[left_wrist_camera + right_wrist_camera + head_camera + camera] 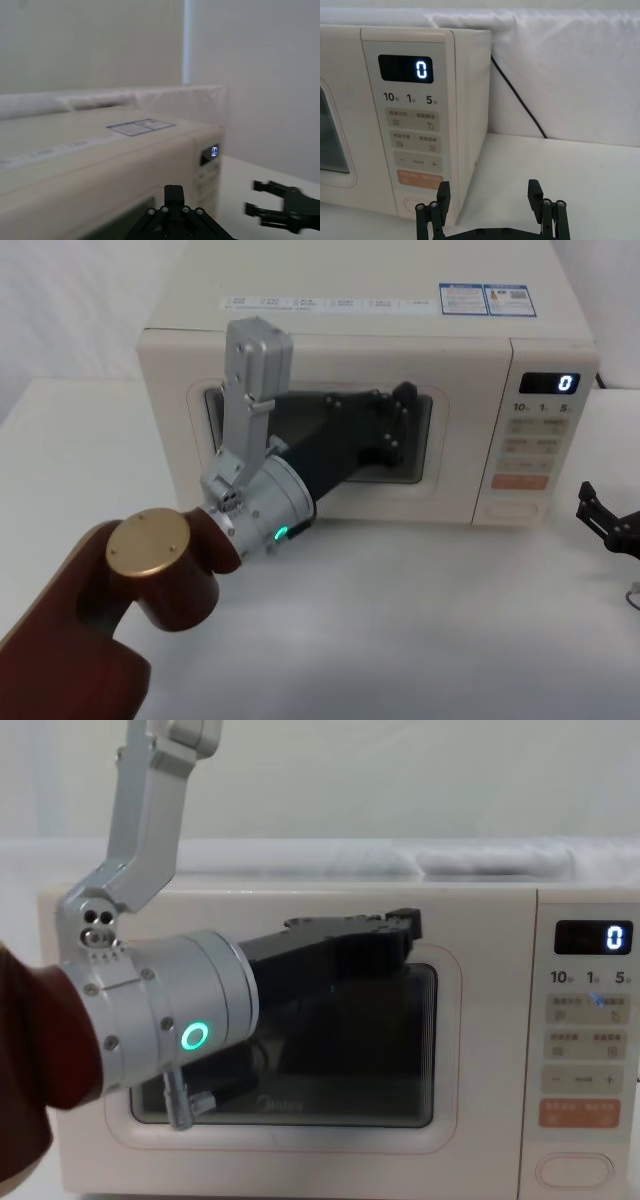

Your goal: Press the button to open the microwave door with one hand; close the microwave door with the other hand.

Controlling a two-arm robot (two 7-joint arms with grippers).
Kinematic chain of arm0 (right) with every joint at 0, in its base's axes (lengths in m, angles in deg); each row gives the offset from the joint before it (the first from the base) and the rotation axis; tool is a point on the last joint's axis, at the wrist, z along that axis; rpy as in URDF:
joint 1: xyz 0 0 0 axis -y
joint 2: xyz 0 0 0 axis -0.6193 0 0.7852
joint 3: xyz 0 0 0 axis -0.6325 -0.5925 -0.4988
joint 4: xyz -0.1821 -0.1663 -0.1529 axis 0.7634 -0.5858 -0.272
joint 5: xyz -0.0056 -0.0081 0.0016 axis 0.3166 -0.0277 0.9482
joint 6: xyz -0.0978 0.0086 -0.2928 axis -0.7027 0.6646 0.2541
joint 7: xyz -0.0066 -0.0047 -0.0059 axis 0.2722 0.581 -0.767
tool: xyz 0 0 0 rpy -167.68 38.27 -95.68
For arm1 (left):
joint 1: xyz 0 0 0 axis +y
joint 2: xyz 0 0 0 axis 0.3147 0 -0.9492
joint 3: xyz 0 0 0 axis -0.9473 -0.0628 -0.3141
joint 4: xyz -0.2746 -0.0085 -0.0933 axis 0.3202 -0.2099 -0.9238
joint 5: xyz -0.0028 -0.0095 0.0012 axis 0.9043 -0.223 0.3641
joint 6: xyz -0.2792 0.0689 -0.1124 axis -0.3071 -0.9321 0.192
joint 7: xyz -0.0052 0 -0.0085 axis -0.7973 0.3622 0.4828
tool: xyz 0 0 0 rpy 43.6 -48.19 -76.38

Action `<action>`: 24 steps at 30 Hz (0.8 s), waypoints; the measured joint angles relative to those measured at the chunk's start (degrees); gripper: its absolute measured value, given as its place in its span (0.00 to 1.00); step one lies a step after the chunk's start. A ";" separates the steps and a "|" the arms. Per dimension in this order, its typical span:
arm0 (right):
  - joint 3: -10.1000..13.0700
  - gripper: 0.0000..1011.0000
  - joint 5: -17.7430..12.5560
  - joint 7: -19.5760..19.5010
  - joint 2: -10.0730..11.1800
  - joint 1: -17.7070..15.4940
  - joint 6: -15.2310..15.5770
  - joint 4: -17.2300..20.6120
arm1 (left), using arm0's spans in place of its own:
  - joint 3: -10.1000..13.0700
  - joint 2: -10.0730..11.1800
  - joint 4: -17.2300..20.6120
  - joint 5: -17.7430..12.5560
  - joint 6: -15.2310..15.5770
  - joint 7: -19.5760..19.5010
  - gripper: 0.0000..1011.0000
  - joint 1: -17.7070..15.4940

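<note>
The microwave door (300, 1140) sits flush with the cream front, no gap that I can make out along its edge in the head or chest view, so I read it as shut right now. My left hand (400, 425) is up against the dark window, arm stretched across the glass, fingertips near the window's upper right corner; I can't tell whether its fingers are spread or closed, and I can't say for sure that it is touching the panel. Over on the control panel (415, 125) the display reads 0, and the button (573, 1169), that wide cream pill at the very bottom under the orange key (573, 1112), looks unpressed with nothing on it. My right hand (490, 197) hangs off to the microwave's right, low over the white bench (400, 620), fingers spread and gripping nothing, near the panel's lower corner but apart from the button. My call: either the close is just finishing under the left hand, or neither step is done. From these views alone I can't settle which. If the press is still owed, the right hand is the one placed for it.
</note>
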 joint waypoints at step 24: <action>-0.01 0.99 0.00 0.00 0.00 0.00 0.00 0.00 | -8.52 5.11 11.72 -2.87 -3.19 17.61 0.00 20.46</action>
